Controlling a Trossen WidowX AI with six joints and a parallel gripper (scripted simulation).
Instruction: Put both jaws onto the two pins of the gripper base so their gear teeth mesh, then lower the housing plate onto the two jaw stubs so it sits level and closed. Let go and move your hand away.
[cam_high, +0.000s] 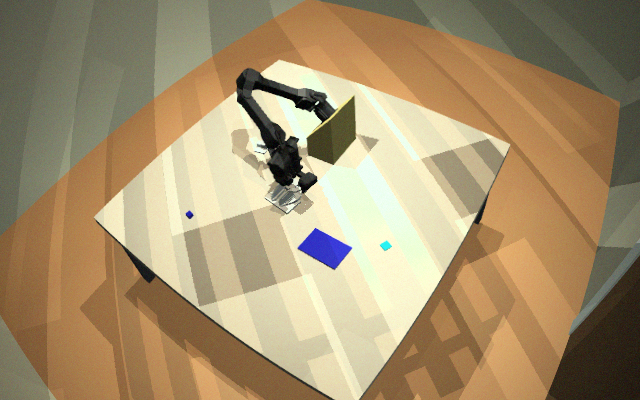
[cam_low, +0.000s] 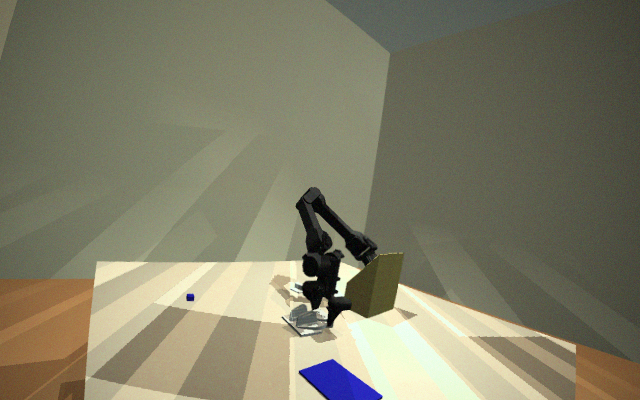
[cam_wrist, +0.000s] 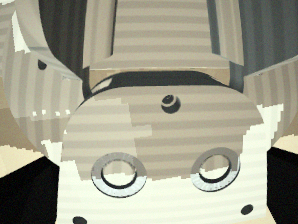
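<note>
Your end effector (cam_high: 296, 188) (cam_low: 322, 315) (cam_wrist: 160, 160) is pinching the plate (cam_wrist: 162, 142), its black fingers set wide on either side. In the wrist view you see the plate's two ringed holes side by side, with a smaller round hole beyond them. Pale curved parts (cam_wrist: 27, 105) show past its edges; you cannot tell whether the teeth mesh or the plate is fully seated. The arm bends down over the grey assembly (cam_high: 284, 198) (cam_low: 305, 322) on the worktop (cam_high: 350, 350) (cam_low: 210, 370). Another light piece (cam_high: 260, 147) (cam_low: 296, 288) lies behind the arm in the exterior view. You have an olive block (cam_high: 334, 135) (cam_low: 377, 290) near the arm, a flat blue sheet (cam_high: 325, 248) (cam_low: 340, 380), a small blue cube (cam_high: 189, 214) (cam_low: 190, 297) well apart, and a cyan square (cam_high: 385, 245) near the sheet.
</note>
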